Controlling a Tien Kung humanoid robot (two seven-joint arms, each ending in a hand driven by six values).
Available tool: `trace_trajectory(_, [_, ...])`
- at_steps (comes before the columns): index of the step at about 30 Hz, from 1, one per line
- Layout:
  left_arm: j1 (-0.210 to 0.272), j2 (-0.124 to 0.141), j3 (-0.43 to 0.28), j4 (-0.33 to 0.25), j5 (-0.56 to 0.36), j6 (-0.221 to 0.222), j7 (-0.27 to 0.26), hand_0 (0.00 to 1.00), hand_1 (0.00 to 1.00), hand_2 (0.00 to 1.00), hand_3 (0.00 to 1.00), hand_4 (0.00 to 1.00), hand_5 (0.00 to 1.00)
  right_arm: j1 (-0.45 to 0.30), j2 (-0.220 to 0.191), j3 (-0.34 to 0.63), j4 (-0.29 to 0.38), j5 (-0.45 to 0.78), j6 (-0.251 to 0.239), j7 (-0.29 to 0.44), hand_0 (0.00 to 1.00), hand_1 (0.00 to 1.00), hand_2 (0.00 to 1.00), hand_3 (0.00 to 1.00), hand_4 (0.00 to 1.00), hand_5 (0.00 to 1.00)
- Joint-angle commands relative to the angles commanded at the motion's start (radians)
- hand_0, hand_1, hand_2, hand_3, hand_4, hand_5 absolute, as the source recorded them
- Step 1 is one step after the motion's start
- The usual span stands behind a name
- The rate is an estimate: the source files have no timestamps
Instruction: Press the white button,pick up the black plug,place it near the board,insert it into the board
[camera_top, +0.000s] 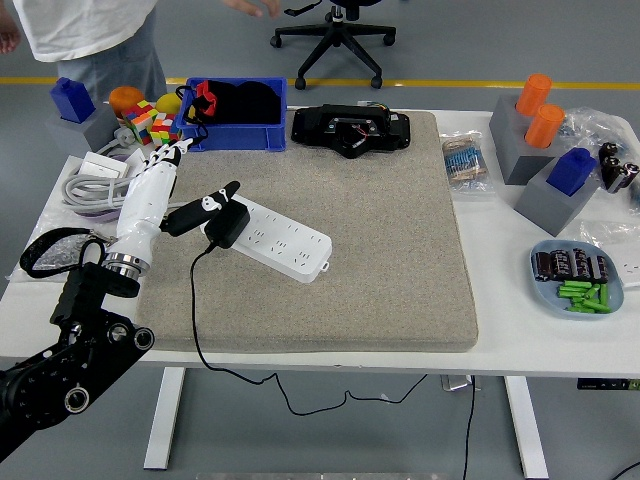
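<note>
A white power strip (283, 241) lies at an angle on the grey mat (400, 260), left of centre. The black plug (226, 224) sits on the strip's left end, and its black cable (193, 320) runs down over the table's near edge. My left hand (180, 195) hovers just left of the plug with its fingers spread and pointing away from me. Its dark thumb (205, 205) reaches toward the plug's top, and I cannot tell whether they touch. The hand holds nothing. No white button can be made out at this size.
A blue bin (235, 138) and a black device (350, 130) stand at the mat's far edge. A coiled white cable (100, 190) and colour cubes (150, 125) lie at the left. Grey blocks (545, 150) and a battery plate (578, 275) are at the right. A person (90, 40) stands at the far left.
</note>
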Motion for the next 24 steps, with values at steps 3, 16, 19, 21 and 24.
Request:
trace_trajectory(3, [0.011, 0.003, -0.042, -0.016, -0.006, -0.017, 0.020, 0.998, 0.998, 0.969, 0.918, 0.916, 0.820, 0.001, -0.001, 0.001, 0.000, 0.000, 0.000, 0.000, 0.611, 0.578, 0.571, 0.578, 0.638, 0.367])
trace_trajectory(16, [0.068, 0.003, -0.199, -0.095, -0.095, -0.080, 0.037, 0.998, 0.981, 0.926, 0.885, 0.893, 0.724, 0.013, -0.005, 0.002, 0.002, 0.003, 0.001, -0.002, 0.612, 0.579, 0.571, 0.578, 0.638, 0.367])
trace_trajectory(19, [0.079, 0.002, -0.226, -0.100, -0.101, -0.085, 0.035, 0.998, 0.979, 0.921, 0.874, 0.891, 0.713, 0.014, -0.005, 0.001, 0.001, 0.003, 0.002, -0.005, 0.611, 0.579, 0.572, 0.578, 0.638, 0.368])
trace_trajectory(21, [0.085, 0.002, -0.240, -0.101, -0.104, -0.087, 0.036, 0.998, 0.979, 0.921, 0.874, 0.891, 0.713, 0.014, -0.005, -0.001, 0.000, 0.003, 0.003, -0.006, 0.611, 0.579, 0.572, 0.578, 0.638, 0.368])
trace_trajectory(24, [0.095, 0.001, -0.260, -0.103, -0.104, -0.089, 0.035, 0.998, 0.977, 0.917, 0.873, 0.885, 0.718, 0.016, -0.005, -0.006, 0.002, 0.006, 0.003, -0.005, 0.612, 0.579, 0.573, 0.579, 0.640, 0.370])
